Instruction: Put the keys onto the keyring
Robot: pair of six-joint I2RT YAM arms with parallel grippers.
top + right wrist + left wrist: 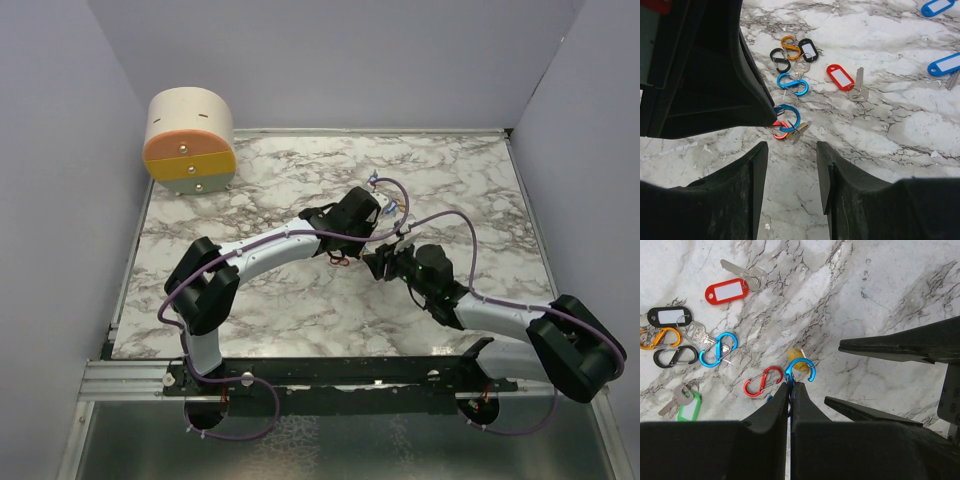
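Your left gripper pinches the blue keyring tight, at ten o'clock from your right gripper, whose jaws stand half parted and empty.

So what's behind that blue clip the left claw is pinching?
A yellow tag peeks out through and above the blue clip held by the left gripper. The clip covers the rest of the tag.

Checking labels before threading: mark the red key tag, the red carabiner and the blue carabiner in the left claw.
red key tag point(727, 291), left wrist view, white label window.
red carabiner point(763, 381), left wrist view, central crossing.
blue carabiner point(801, 360), left wrist view, top of exposed loop.
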